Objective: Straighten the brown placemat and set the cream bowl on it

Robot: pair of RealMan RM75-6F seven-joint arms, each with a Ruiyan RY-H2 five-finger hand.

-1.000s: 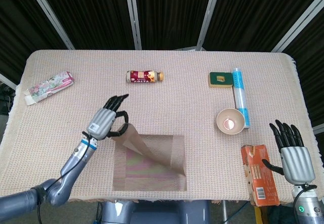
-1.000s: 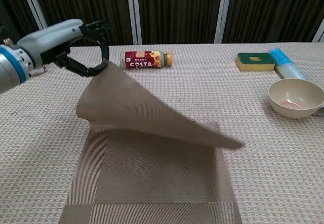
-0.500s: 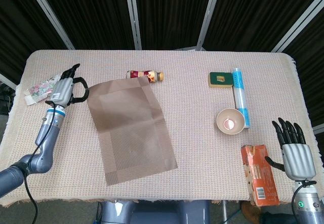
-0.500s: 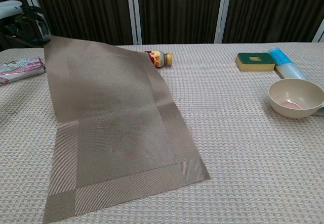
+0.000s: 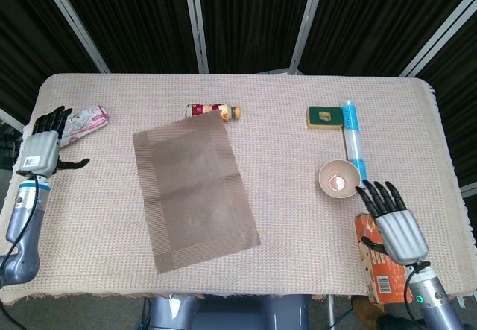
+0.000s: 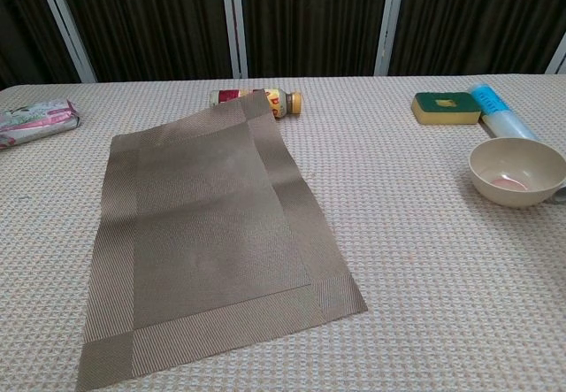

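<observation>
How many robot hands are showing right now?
2: the left hand hovers at the table's left edge near a floral packet; the right hand hovers over an orange box.

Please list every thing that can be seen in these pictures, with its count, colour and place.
placemat: 1, brown, flat at table centre-left, far corner over the bottle
bowl: 1, cream, right side
bottle: 1, red label, lying at the back
sponge: 1, green and yellow, back right
tube: 1, blue and white, beside the sponge
box: 1, orange, front right edge
packet: 1, floral pink, back left
left hand: 1, grey and black, left edge, holds nothing
right hand: 1, over the box, fingers spread
</observation>
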